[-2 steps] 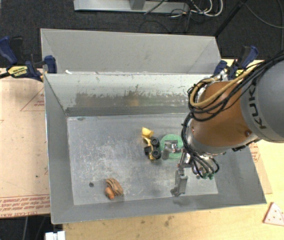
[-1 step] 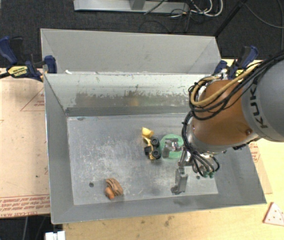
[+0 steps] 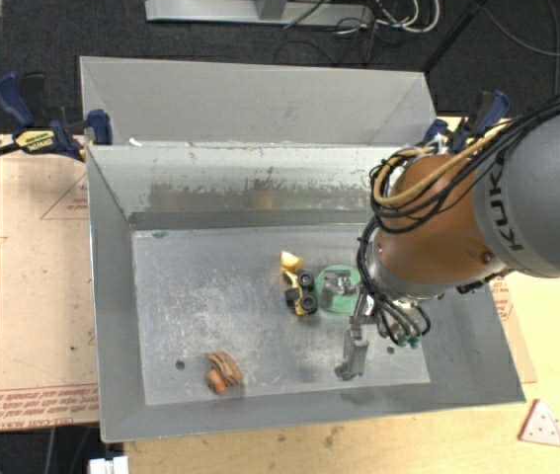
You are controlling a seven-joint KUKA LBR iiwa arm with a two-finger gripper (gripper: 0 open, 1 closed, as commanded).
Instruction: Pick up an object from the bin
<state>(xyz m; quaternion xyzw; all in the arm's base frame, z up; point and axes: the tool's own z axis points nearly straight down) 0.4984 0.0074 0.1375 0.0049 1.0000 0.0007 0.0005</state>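
My gripper [image 3: 349,356] reaches down from under the arm's cover to the bin floor at the right of the middle, nothing showing in it. Just above it lies a round green thing [image 3: 339,290] with a grey metal part on top, partly hidden by the arm. Left of that, touching or nearly touching it, is a small yellow and black toy vehicle [image 3: 301,293] with a yellow piece sticking up at its far end. A brown and orange curved thing [image 3: 223,371] lies by itself near the bin's front left.
The arm with its orange cover and looped cables hangs over the bin's right side, hiding that part of the floor. The bin's sloped back wall rises behind the toy vehicle.
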